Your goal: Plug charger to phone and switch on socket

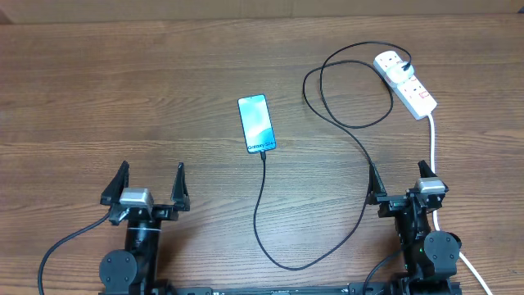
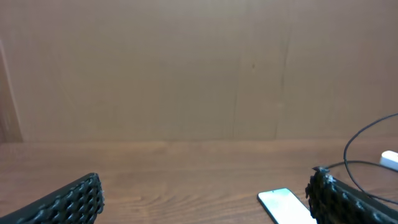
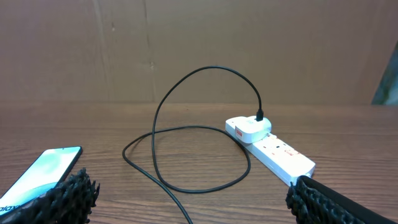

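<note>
The phone [image 1: 256, 124] lies mid-table with its cyan screen lit; it also shows in the left wrist view [image 2: 283, 203] and the right wrist view [image 3: 42, 171]. The black charger cable [image 1: 352, 131] has its tip at the phone's near end, loops toward the front edge and back, and ends at a white adapter on the socket [image 1: 407, 83], a white block with red markings at the back right, also seen in the right wrist view [image 3: 273, 151]. My left gripper [image 1: 151, 187] and right gripper [image 1: 401, 182] are both open and empty, near the front edge.
The socket's thick white cord [image 1: 432, 143] runs toward the front, passing beside my right arm. A plain brown wall stands behind the wooden table [image 1: 123, 90].
</note>
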`<state>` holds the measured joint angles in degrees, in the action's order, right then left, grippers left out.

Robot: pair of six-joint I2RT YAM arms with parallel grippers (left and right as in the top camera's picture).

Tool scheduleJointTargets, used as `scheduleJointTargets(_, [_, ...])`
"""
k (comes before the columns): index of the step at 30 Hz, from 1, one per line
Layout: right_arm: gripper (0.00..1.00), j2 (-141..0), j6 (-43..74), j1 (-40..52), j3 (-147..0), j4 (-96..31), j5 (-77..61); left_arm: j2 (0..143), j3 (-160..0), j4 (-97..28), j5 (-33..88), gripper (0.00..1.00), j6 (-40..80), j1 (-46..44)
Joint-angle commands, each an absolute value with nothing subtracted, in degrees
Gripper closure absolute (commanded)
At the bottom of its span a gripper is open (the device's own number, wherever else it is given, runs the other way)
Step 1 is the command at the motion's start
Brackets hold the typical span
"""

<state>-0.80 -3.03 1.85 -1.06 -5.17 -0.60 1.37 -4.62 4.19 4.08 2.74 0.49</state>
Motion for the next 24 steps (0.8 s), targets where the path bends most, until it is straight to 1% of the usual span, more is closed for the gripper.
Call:
scheduleJointTargets(1, [0.0, -0.16, -3.27, 1.48, -0.49, -4.82, -0.05, 0.16, -1.48, 6.9, 3.31, 0.0, 1.74, 0.97])
scheduleJointTargets(3, [0.0, -0.16, -3.27, 1.48, -0.49, -4.82, -0.05, 0.16, -0.4, 7.68, 1.58, 0.0, 2.9, 0.95])
scheduleJointTargets(11, [0.0, -0.16, -3.27, 1.48, -0.49, -4.82, -0.08, 0.16, -0.27, 2.81, -6.5, 0.0, 3.86, 0.97])
scheduleJointTargets(16, [0.0, -0.16, -3.27, 1.48, -0.49, -4.82, -0.05, 0.16, -0.27, -4.14, -6.46, 0.01, 3.77, 0.97])
scheduleJointTargets(24, [0.0, -0.16, -3.27, 1.48, -0.49, -4.82, -0.05, 0.16, -0.27, -3.9, -5.89, 0.0, 1.65, 0.95])
